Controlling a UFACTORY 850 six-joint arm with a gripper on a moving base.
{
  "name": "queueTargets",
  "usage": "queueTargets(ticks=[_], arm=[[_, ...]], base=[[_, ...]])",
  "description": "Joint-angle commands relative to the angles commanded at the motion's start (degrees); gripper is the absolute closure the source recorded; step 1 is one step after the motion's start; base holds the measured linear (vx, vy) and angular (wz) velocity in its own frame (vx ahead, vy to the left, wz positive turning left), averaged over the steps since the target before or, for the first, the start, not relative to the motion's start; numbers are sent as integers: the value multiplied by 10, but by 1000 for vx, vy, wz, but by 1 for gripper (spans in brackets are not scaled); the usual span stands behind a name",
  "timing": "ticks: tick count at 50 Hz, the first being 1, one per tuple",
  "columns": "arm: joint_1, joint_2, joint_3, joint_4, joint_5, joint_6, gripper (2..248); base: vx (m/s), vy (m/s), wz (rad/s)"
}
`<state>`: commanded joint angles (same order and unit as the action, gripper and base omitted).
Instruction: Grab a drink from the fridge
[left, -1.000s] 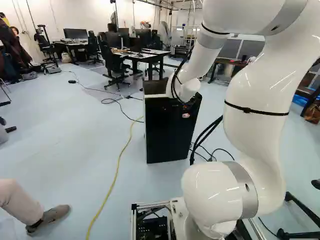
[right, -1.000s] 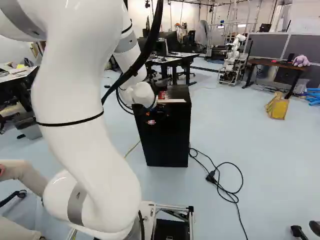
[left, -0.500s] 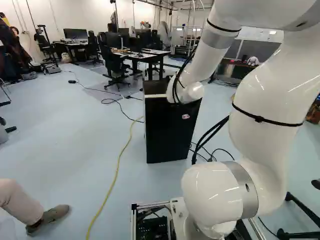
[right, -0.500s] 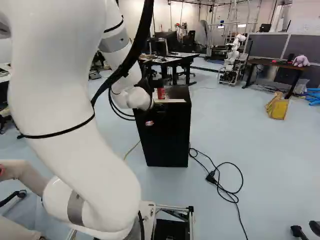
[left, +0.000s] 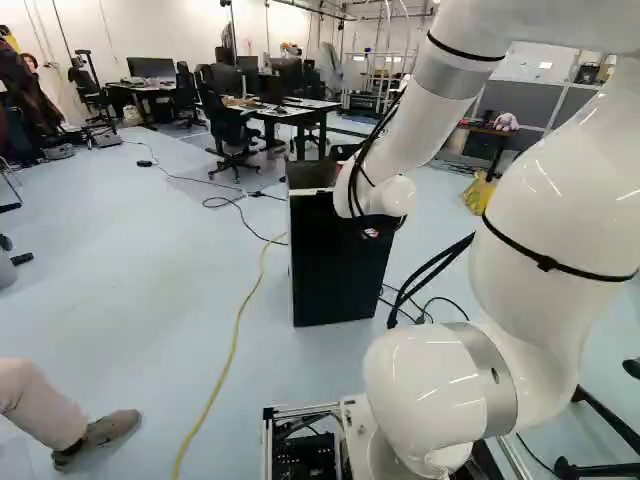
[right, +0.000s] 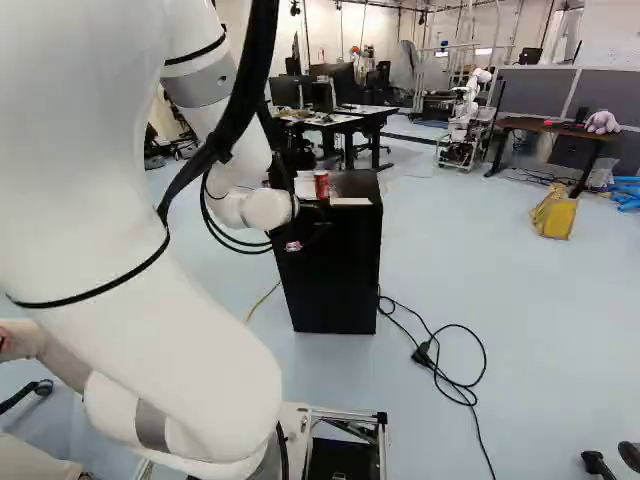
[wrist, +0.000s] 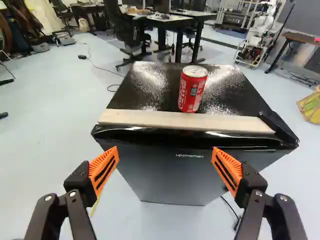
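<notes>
- The gripper (wrist: 165, 148) stands open and empty, its orange pads wide apart before the black fridge (wrist: 170, 175).
- Ahead of it, a red can (wrist: 192, 90) stands upright on the fridge top, behind a pale strip (wrist: 185, 121); it shows at upper centre in the right base view.
- The step looks like the approach: next, probably raise the fingers over the strip and straddle the can. Coming in low could bump the edge or tip it.
- A black cord (right: 440, 360) loops at lower right of the right base view; a yellow cable (left: 235, 340) runs left of centre in the left base view.
</notes>
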<state>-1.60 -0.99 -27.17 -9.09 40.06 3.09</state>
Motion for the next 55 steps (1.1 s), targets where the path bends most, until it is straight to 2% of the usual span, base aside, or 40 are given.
queueTargets(ticks=[12,29,55], arm=[[1,-9,1,-5,50,0,3],[1,-40,-6,-5,96,0,3],[-7,-131,-69,6,150,0,3]], base=[[0,0,0],[0,0,0],[0,0,0]])
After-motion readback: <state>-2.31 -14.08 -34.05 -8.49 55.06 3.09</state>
